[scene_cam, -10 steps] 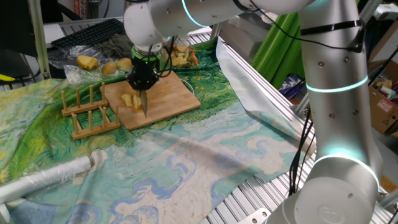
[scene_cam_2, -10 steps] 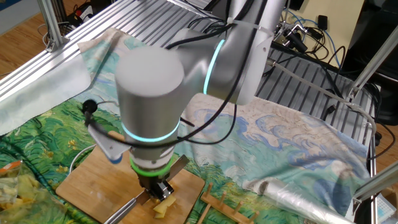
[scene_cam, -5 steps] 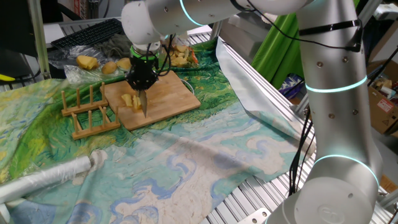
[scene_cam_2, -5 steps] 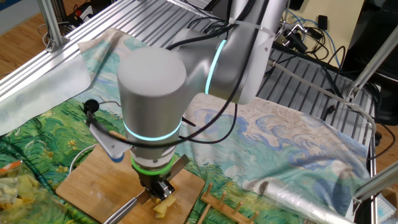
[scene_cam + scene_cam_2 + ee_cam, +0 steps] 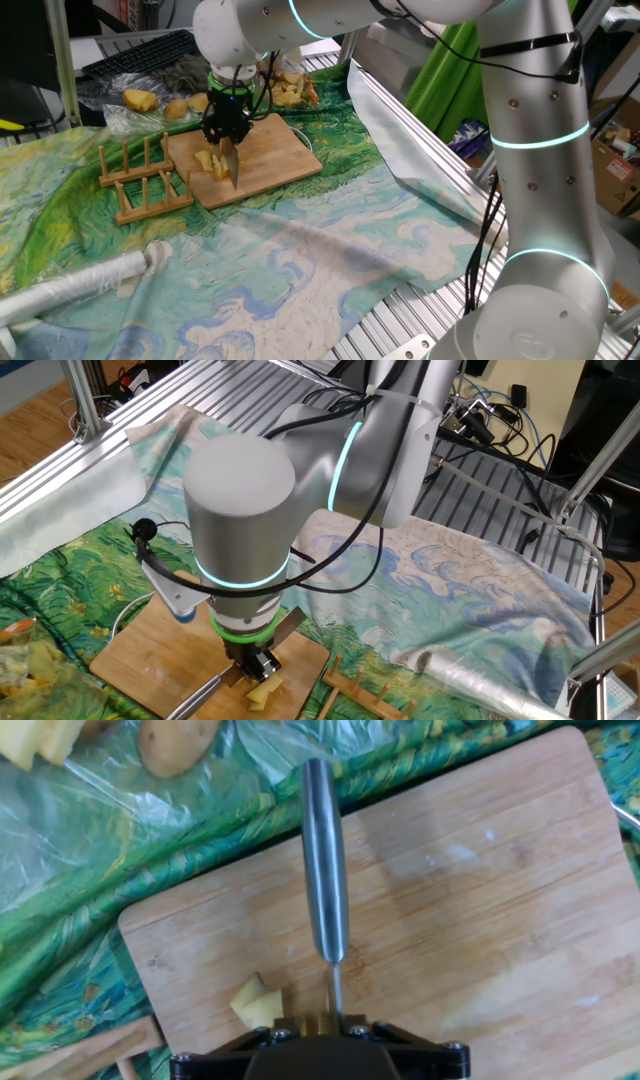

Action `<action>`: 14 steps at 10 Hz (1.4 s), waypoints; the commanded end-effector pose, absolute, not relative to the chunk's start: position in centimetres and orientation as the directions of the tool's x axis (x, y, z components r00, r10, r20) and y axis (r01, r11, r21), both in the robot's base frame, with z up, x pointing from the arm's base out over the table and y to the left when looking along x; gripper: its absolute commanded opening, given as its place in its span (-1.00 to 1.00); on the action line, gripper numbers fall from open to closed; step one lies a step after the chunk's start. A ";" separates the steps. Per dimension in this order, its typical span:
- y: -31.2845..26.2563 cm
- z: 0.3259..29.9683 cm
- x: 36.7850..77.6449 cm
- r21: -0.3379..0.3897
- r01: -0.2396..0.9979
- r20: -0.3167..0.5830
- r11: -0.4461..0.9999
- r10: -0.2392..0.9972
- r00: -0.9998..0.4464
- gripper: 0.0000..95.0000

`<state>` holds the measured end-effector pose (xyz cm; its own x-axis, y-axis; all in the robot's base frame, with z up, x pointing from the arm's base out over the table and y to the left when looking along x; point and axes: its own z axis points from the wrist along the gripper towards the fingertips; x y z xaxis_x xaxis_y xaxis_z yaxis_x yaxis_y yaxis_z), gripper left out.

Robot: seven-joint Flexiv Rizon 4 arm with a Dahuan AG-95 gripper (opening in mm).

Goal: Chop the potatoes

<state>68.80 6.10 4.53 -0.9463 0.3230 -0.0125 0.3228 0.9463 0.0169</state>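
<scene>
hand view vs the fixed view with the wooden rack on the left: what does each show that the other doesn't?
Hand view only: the knife's steel handle seen lengthwise along the board, and a whole unpeeled potato on clear plastic at the top edge.

Fixed view only: the arm, the wooden rack left of the board, a foil-wrapped roll, the painted cloth, and the knife blade pointing down at the board.

Both: the wooden board and the cut potatoes on it, beside the knife.
</scene>
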 end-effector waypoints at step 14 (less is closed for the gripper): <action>5.8 6.4 66.4 -0.011 0.246 0.007 0.969 0.246 -0.969 -1.00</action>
